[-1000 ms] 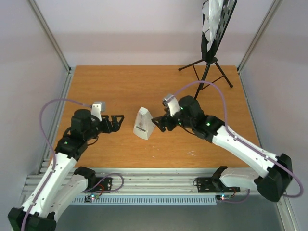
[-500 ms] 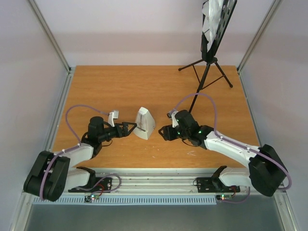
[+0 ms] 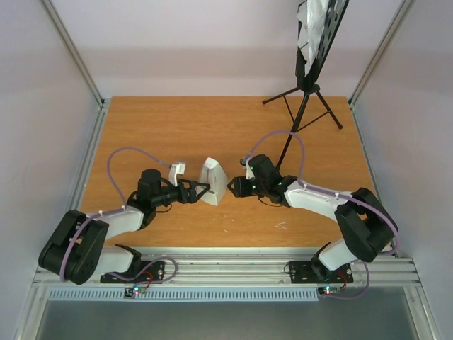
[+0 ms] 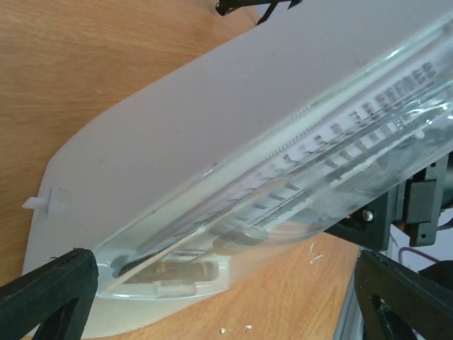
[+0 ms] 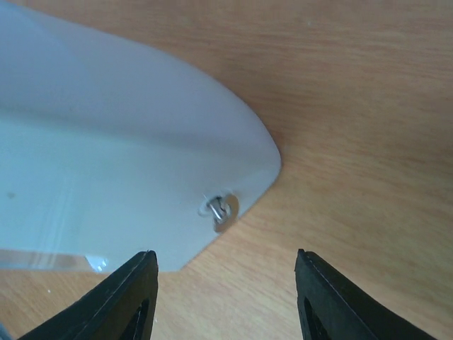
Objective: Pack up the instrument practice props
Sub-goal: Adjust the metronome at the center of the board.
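The small white pyramid-shaped metronome [image 3: 214, 181] stands on the wooden table [image 3: 177, 127] between my two grippers. My left gripper [image 3: 199, 191] is open at its left side. In the left wrist view the metronome [image 4: 184, 142] with its clear cover fills the frame, and the left gripper [image 4: 226, 297] is spread wide around its base. My right gripper [image 3: 232, 188] is open at its right side. In the right wrist view the right gripper [image 5: 226, 297] is open just short of the metronome [image 5: 106, 142], near its small metal key [image 5: 221, 207]. The black music stand [image 3: 306, 92] holds white sheet-music pages [image 3: 311, 28] at the back right.
The stand's tripod legs [image 3: 327, 110] spread over the table's back right corner. Metal frame posts [image 3: 71, 53] rise at both back corners. A metal rail [image 3: 233, 269] runs along the near edge. Small white crumbs [image 4: 233, 329] lie on the wood near the metronome.
Both arms have dropped low to the table and closed in on the metronome from either side. The metronome has stayed in about the same place.
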### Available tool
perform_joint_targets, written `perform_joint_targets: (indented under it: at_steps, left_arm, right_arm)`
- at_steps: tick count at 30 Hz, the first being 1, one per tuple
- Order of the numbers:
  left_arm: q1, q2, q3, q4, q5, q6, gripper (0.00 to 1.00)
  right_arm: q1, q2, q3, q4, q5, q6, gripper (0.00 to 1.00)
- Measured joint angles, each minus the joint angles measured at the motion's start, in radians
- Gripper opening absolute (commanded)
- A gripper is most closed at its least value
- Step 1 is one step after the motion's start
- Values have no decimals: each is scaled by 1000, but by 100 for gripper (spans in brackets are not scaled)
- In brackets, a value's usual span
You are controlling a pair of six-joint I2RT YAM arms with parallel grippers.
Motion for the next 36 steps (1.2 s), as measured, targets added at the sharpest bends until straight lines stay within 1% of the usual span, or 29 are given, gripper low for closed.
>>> perform_joint_targets:
  at_steps: [6,14,19,27,32,36]
  left_arm:
    - [-55,10,13,-16,-54,37,99]
    - [-151,-8,44,-106,-133,85,98]
    - [-244,-53,45,-172,-209,109,98]
    - [-407,-44,77,-190,-293,105,98]
    - [-459,-30,108,-215,-349,108,98]
    - [-468,-53,113,-277,-430,128,99]
  right_arm:
    - [-8,34,34,19,2,0,53]
    - [-40,71,69,14,7,-5,53]
    - [-66,72,90,13,7,-34,53]
    - [-98,89,134,-4,4,-88,53]
    - [-132,80,131,-11,3,-102,54]
    - [-165,23,114,-41,10,-120,56]
